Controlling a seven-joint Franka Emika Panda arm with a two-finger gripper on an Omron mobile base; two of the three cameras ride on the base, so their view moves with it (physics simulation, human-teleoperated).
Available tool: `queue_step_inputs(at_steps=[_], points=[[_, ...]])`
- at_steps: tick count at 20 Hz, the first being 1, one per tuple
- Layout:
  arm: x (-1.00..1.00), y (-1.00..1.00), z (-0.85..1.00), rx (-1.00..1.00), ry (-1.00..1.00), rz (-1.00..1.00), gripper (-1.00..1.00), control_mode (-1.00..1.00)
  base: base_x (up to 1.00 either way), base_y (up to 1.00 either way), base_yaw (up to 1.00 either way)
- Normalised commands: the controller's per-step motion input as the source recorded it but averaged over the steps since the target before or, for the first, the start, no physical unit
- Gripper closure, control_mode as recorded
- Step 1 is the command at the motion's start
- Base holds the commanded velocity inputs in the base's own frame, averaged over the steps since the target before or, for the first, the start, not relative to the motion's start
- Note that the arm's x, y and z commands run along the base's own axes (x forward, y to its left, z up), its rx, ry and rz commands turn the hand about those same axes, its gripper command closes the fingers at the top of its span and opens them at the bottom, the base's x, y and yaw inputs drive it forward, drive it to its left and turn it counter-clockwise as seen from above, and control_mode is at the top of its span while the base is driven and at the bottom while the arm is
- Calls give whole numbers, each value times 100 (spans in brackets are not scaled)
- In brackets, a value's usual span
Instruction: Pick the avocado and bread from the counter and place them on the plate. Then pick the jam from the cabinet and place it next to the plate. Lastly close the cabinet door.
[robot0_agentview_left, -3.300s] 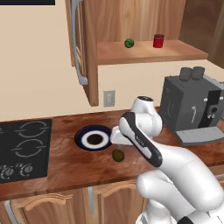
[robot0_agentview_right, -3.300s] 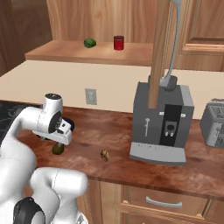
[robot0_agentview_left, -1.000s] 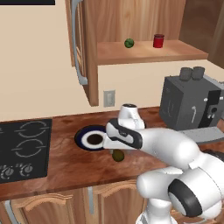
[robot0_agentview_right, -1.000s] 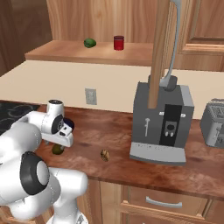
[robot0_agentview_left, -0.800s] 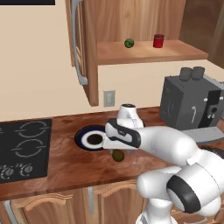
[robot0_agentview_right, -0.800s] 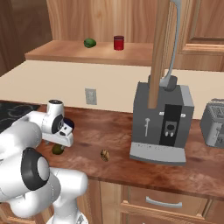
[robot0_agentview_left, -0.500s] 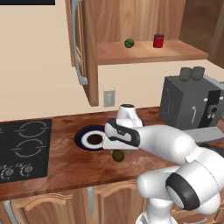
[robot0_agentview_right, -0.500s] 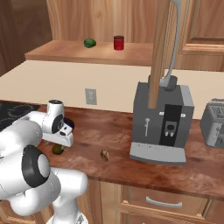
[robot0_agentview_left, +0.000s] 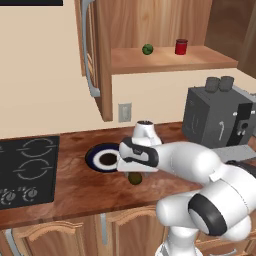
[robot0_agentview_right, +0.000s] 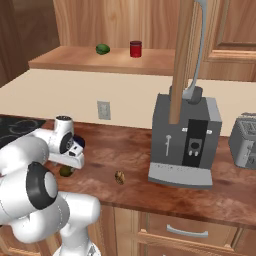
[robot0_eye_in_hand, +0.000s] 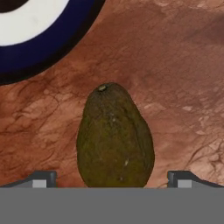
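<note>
- Nothing is placed yet: the plate (robot0_agentview_left: 95, 161) holds none of the food.
- The claw (robot0_eye_in_hand: 112, 178), released and wide, straddles the avocado (robot0_eye_in_hand: 114, 138) on the table (robot0_agentview_left: 75, 187), just beside the plate.
- The bread (robot0_agentview_right: 119, 177) lies apart on the table.
- The jam (robot0_agentview_left: 181, 46) waits in the cabinet (robot0_agentview_left: 170, 59); the cabinet door (robot0_agentview_left: 100, 55) is open.

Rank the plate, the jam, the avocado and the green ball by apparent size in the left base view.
1. plate, clearly largest
2. jam
3. avocado and green ball: look alike; the avocado is partly hidden by the gripper and nearer the camera, so unranked.
</note>
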Motion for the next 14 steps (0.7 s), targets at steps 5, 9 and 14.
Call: queue_step_inputs(at_steps=[5, 9, 14], points=[[8, 0, -15, 0, 0, 0, -100, -100, 0, 0, 0], [10, 0, -16, -2, 0, 0, -100, -100, 0, 0, 0], [3, 0, -16, -4, 0, 0, -100, -100, 0, 0, 0]])
